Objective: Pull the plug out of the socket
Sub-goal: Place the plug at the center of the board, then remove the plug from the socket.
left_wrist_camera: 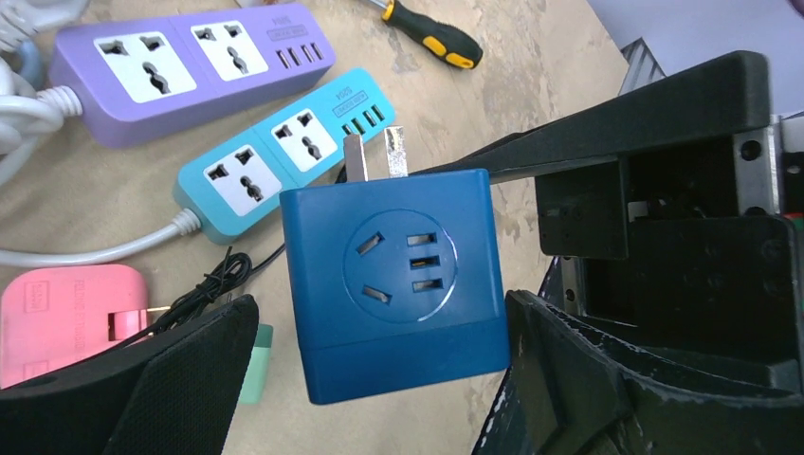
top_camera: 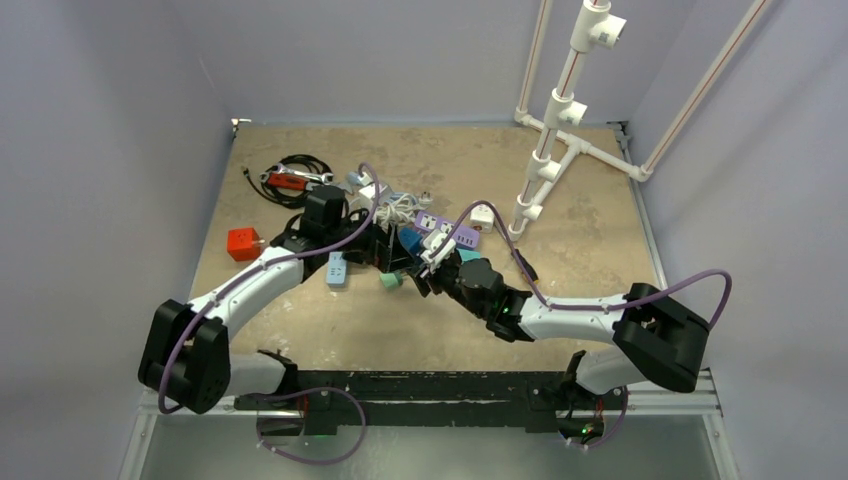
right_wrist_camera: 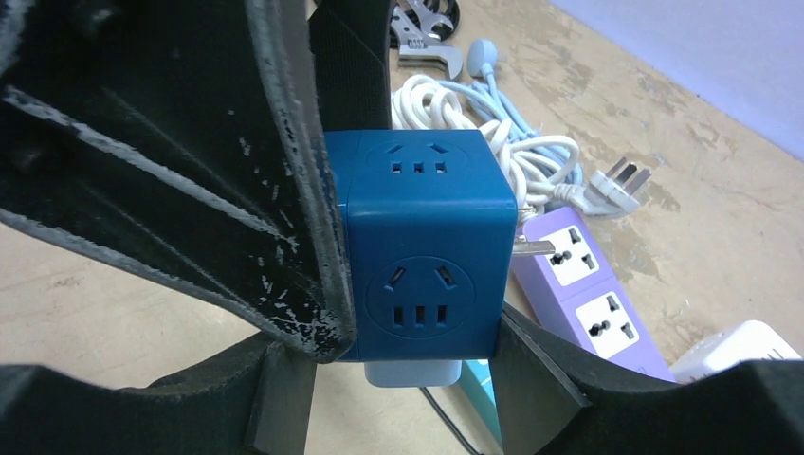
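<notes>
The socket is a dark blue cube (left_wrist_camera: 393, 284) with outlets on its faces and two metal prongs on its far side. It hangs a little above the table, with my right gripper (right_wrist_camera: 410, 343) shut on its sides. A pale blue plug (right_wrist_camera: 412, 372) sticks out of the cube's underside in the right wrist view; the left wrist view does not show it. My left gripper (left_wrist_camera: 379, 313) stands open around the cube, with a gap on one side only. In the top view both grippers meet at the cube (top_camera: 410, 241) in the middle of the table.
A purple power strip (left_wrist_camera: 190, 66), a teal power strip (left_wrist_camera: 284, 152) and a pink adapter (left_wrist_camera: 66, 318) lie close below the cube. A screwdriver (left_wrist_camera: 431, 33), coiled white cable (right_wrist_camera: 474, 133), a red cube (top_camera: 243, 243) and a white pipe frame (top_camera: 555, 130) stand around.
</notes>
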Tool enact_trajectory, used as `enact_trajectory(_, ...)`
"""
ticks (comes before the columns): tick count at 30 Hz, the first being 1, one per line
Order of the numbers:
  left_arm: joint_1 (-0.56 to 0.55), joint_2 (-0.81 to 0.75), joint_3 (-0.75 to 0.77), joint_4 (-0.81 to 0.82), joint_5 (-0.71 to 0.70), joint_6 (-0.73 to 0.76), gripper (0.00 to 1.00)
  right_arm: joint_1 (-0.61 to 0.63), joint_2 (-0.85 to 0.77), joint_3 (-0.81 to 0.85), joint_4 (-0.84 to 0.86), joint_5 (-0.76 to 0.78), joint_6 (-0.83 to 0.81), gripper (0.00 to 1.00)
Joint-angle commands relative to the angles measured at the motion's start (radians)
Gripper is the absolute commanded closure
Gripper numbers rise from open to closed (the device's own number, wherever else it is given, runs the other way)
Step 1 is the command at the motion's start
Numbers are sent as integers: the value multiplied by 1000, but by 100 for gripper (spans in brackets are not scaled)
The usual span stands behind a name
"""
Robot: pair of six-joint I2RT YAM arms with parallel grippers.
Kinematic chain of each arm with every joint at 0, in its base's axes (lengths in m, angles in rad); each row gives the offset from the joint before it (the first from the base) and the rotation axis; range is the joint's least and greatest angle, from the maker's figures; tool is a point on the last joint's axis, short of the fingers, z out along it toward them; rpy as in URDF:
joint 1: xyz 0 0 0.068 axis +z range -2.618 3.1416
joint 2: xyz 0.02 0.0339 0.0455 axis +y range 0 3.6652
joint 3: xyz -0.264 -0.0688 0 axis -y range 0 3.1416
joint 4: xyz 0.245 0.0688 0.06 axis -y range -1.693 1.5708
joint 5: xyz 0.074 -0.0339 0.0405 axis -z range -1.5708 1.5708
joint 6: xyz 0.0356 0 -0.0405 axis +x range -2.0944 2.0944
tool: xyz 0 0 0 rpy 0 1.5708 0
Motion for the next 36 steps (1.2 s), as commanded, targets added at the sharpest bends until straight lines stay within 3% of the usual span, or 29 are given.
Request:
enact_trajectory(1, -19, 33, 43, 11, 40, 4, 1, 5, -1, 60, 53, 27, -33, 100)
enact_trajectory(10, -22, 51, 44, 26, 49, -18, 11, 13, 1, 62, 50, 28, -50, 100)
enact_trajectory(13, -22, 62, 43, 34, 68, -26, 24, 16, 0, 61, 51, 34, -53, 100)
enact_trajectory(21, -22, 82, 37, 61, 123, -60, 38, 29, 11, 67, 46, 45, -75, 100)
enact_trajectory(22, -22, 85, 34, 88, 130, -66, 42, 32, 12, 69, 46, 49, -77, 100)
enact_trajectory(25, -22, 93, 35, 99, 136, -73, 72, 38, 15, 70, 45, 60, -81, 97)
enact_trajectory(27, -22, 91, 38, 96, 129, -74, 93, 38, 10, 72, 43, 61, -77, 84)
enact_trajectory(28, -22, 85, 40, 89, 113, -70, 100, 39, 6, 71, 37, 61, -69, 72)
enact_trajectory(32, -9, 29, 39, 24, -39, -45, 100, 37, -30, 62, 30, 26, -26, 25)
enact_trajectory(34, 3, -2, 22, 56, -44, -65, 100, 37, -53, 49, 42, 25, -23, 11)
enact_trajectory(36, 23, -21, 15, 61, -42, -76, 100, 33, -74, 36, 50, 14, -20, 3)
